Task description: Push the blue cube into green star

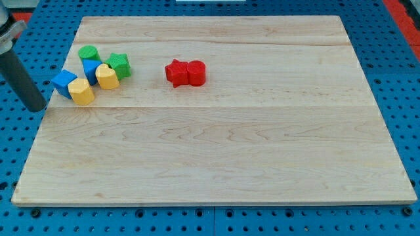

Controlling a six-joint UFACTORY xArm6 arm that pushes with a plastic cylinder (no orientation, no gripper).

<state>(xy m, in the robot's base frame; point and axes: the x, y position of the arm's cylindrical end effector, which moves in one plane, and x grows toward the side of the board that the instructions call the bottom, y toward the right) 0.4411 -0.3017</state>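
Observation:
The blue cube [63, 82] sits at the left end of a tight cluster near the board's top left. The green star [119, 64] is at the cluster's right end, up and to the right of the cube. Between them lie a second blue block [90, 68] and a yellow block [107, 76], which touches the star. Another yellow block [81, 92] touches the cube's right side. My tip [37, 107] is just off the board's left edge, left of and slightly below the blue cube, a short gap away from it.
A green block [88, 54] sits at the cluster's top. A red star [175, 72] and a red cylinder [195, 72] touch each other right of the cluster. The wooden board [216, 144] lies on a blue pegboard.

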